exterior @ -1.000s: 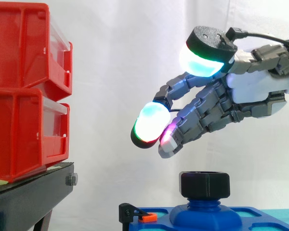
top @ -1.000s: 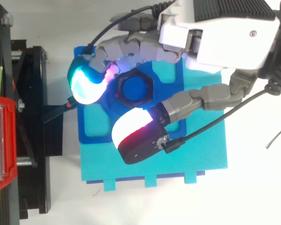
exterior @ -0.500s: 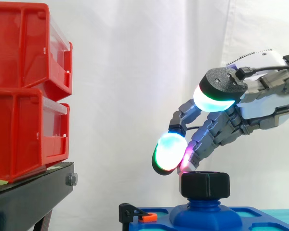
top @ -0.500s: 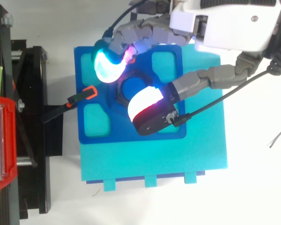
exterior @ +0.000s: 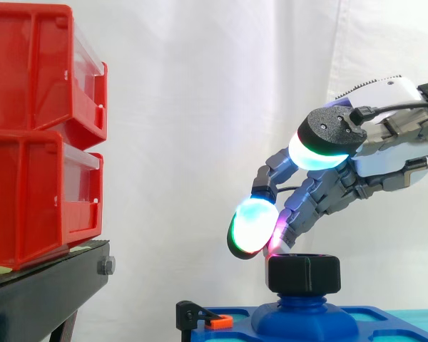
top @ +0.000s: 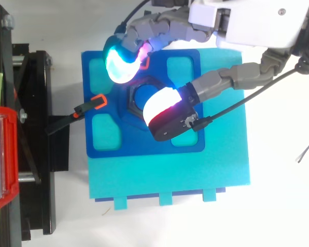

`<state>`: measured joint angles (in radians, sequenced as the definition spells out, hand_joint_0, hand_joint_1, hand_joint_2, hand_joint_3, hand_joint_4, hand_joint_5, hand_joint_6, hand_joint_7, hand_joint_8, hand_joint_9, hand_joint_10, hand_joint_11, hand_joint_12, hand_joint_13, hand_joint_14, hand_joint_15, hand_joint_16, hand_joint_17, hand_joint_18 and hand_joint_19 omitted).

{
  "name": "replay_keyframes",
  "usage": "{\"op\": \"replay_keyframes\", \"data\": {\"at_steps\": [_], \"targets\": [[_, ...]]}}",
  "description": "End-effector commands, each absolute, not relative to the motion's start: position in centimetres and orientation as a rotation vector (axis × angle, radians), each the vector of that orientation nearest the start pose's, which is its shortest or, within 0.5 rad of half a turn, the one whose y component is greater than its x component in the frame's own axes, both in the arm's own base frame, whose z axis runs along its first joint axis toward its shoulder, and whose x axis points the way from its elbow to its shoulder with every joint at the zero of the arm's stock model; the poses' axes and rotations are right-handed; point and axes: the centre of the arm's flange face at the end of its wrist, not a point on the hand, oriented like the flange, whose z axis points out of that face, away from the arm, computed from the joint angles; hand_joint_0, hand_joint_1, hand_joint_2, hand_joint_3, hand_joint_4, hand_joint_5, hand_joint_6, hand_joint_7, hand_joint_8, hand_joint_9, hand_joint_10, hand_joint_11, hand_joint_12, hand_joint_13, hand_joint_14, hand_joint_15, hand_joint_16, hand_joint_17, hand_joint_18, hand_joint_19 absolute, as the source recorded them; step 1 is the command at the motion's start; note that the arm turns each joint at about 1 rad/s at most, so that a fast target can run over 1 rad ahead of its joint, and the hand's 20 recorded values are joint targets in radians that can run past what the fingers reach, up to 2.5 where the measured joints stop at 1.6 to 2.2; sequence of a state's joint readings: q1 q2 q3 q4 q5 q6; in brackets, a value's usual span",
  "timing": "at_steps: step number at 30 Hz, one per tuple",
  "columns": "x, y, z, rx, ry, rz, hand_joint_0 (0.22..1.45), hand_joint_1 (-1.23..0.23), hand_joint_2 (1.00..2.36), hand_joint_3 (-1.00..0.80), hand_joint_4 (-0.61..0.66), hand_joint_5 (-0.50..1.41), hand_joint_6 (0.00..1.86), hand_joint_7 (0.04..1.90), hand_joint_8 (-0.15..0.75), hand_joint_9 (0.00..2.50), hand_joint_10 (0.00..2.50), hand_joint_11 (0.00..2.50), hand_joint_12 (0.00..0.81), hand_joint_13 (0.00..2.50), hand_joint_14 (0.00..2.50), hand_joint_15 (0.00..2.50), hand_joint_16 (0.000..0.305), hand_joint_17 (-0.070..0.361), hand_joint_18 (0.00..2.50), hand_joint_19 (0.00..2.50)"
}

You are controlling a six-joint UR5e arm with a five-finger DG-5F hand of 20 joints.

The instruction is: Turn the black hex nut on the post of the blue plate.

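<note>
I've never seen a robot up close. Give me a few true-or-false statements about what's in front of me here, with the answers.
1. The black nut sits on the post of the blue plate. True.
2. The robot hand is closed tight round the nut. False: its fingers are spread, just above the nut.
3. Two red bins are stacked on a black stand. True.
4. The nut lies in one of the bins. False: it is on the plate, apart from them.
</note>
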<state>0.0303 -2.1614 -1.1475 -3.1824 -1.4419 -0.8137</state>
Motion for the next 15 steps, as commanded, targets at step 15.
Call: {"op": "replay_keyframes", "data": {"at_steps": [15], "targets": [[71.3, -12.0, 31.7, 0.706, 1.643, 0.470, 0.50, -0.41, 1.00, -0.50, 0.24, -0.16, 0.50, 0.83, 0.265, 0.65, 0.01, 0.28, 0.370, 0.39, 0.00, 0.07, 0.055, 0.124, 0.18, 0.06]]}}
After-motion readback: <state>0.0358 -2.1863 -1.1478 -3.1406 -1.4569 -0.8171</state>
